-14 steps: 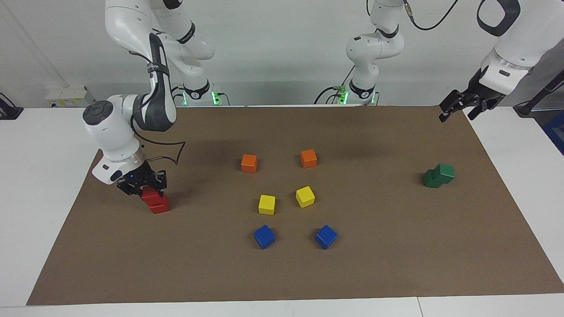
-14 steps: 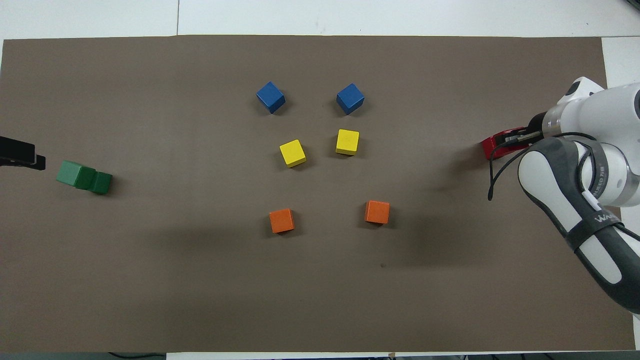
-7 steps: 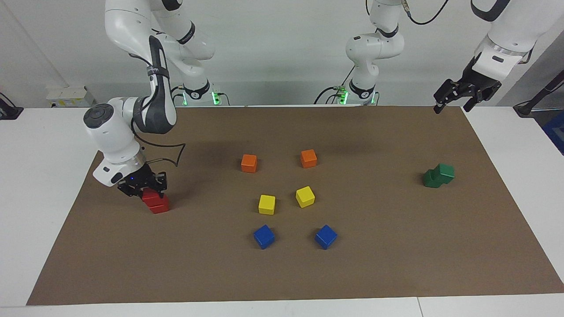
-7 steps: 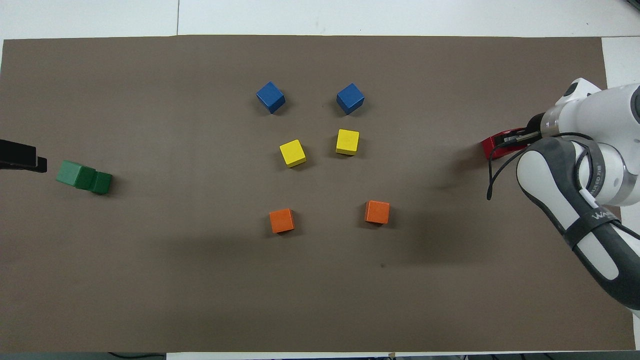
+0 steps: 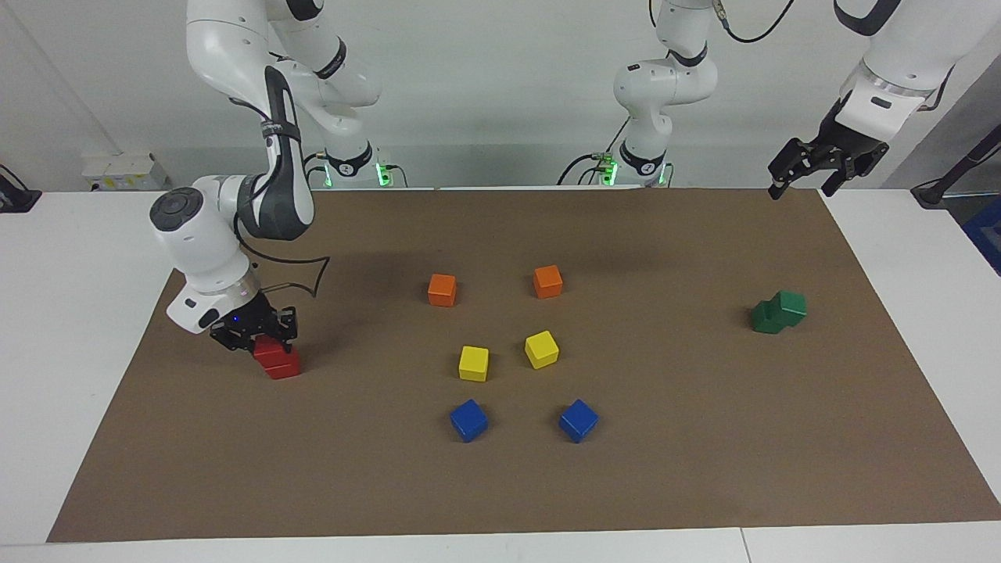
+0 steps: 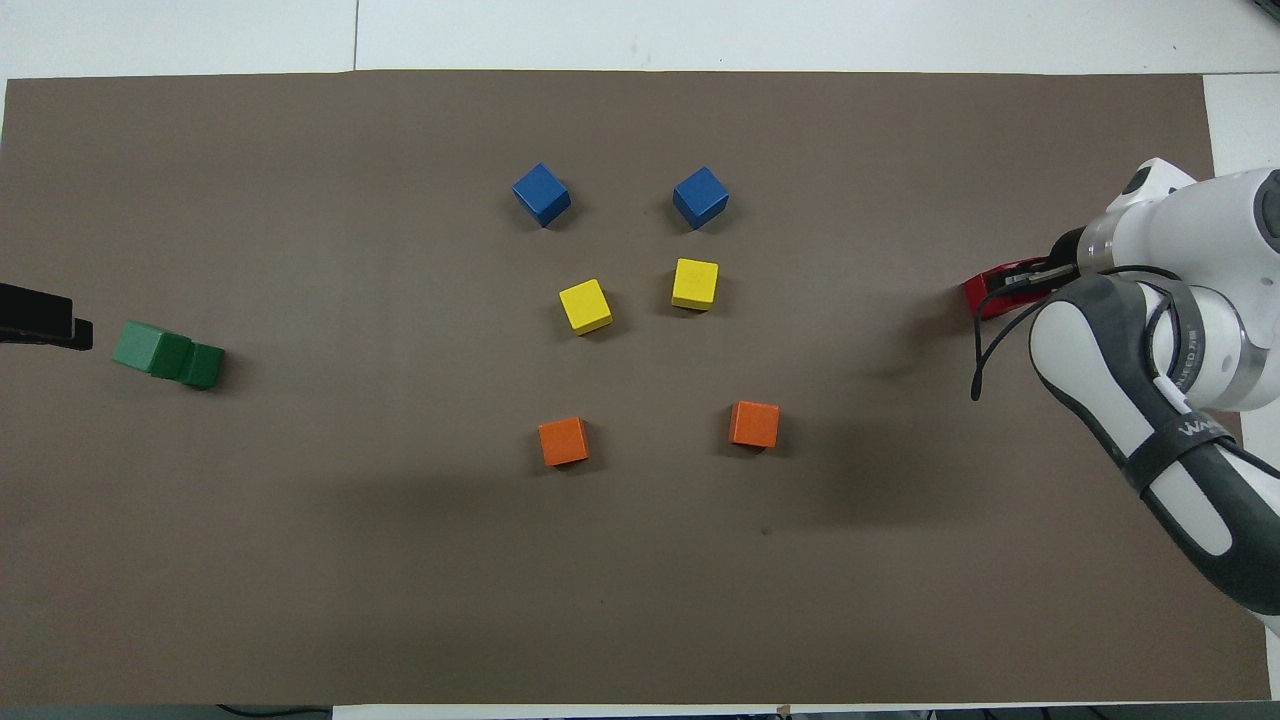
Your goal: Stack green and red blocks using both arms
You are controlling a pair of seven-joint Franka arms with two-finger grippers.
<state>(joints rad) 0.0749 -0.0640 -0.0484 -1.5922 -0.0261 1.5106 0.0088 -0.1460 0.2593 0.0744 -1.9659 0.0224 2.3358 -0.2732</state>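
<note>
Red blocks, green blocks, brown mat

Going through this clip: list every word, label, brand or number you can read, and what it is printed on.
"WA": start of white lettering on the dark band of the right arm, overhead view; the rest is cut off by the band's curve.
White lettering on the black cable sleeve of the same arm: too blurred to read.
The cubes, the brown mat and the left arm carry no readable text.
</note>
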